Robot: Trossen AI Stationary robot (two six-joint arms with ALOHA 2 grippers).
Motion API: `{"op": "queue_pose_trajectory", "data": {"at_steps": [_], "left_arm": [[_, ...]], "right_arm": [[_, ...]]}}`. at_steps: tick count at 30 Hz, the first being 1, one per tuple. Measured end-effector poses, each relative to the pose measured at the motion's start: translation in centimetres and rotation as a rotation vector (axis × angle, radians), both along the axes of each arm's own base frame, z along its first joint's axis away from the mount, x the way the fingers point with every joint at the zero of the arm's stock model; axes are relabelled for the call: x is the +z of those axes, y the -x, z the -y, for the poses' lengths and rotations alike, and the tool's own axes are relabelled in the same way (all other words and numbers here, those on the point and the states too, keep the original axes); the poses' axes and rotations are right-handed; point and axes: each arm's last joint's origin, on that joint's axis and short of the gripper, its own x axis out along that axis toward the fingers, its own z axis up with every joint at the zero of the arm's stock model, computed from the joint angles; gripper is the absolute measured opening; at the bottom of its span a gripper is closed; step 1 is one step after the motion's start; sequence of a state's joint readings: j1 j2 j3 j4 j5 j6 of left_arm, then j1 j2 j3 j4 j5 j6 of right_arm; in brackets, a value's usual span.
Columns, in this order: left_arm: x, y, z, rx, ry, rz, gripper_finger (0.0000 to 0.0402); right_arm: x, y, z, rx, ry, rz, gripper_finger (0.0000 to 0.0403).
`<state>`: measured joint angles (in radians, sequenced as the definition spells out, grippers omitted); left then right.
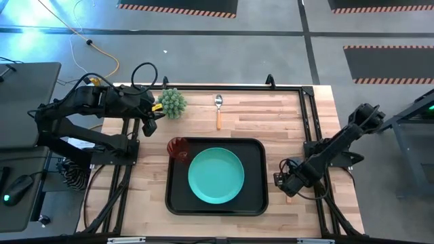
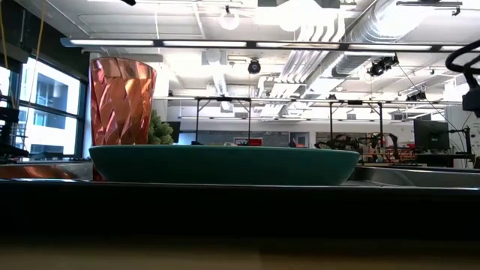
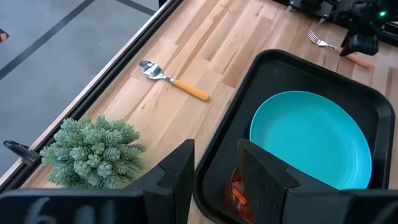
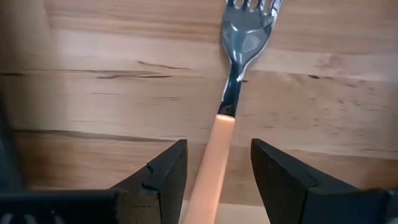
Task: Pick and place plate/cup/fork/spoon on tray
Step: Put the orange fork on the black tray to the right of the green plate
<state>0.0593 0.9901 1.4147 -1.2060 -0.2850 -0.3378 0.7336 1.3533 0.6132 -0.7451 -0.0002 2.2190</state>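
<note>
The teal plate [image 1: 215,176] lies in the black tray [image 1: 256,150]. The red-orange cup [image 1: 178,149] stands upright in the tray's far left corner. The spoon [image 1: 218,108] lies on the table beyond the tray. The fork [image 4: 233,62] lies flat on the wood to the right of the tray. My right gripper [image 1: 283,181] is low over it and open, with one finger on each side of the orange handle [image 4: 211,168] and a gap at both sides. My left gripper [image 1: 152,116] is open and empty by the tray's far left corner, apart from the cup [image 3: 239,196].
A spiky green plant [image 1: 172,102] stands on the table just right of my left gripper, beyond the cup. The fork lies between the tray and the table's right edge [image 1: 339,169]. In the low view the cup [image 2: 122,101] rises behind the plate [image 2: 223,163].
</note>
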Motion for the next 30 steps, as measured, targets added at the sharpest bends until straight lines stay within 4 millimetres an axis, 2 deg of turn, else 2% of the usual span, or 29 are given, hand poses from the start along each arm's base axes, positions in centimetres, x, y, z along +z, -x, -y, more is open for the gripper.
{"op": "queue_pose_trajectory", "data": {"at_steps": [8,19,25,30], "left_arm": [[0.0,0.0,0.0,0.005,-0.004,0.0,0.0115],[0.0,0.0,-0.1,0.029,-0.028,-0.002,0.0115],[0.0,0.0,-0.1,0.03,-0.029,-0.002,0.0115],[0.0,0.0,-0.1,0.029,-0.029,-0.002,0.0115]], "right_arm": [[-0.8,0.2,0.1,0.003,-0.032,0.005,0.0154],[-0.8,0.2,0.1,0.004,-0.047,-0.006,0.0017],[-0.6,0.1,0.1,-0.003,-0.049,-0.008,0.0022],[0.2,-0.7,-0.1,-0.02,-0.054,0.024,0.0016]]}}
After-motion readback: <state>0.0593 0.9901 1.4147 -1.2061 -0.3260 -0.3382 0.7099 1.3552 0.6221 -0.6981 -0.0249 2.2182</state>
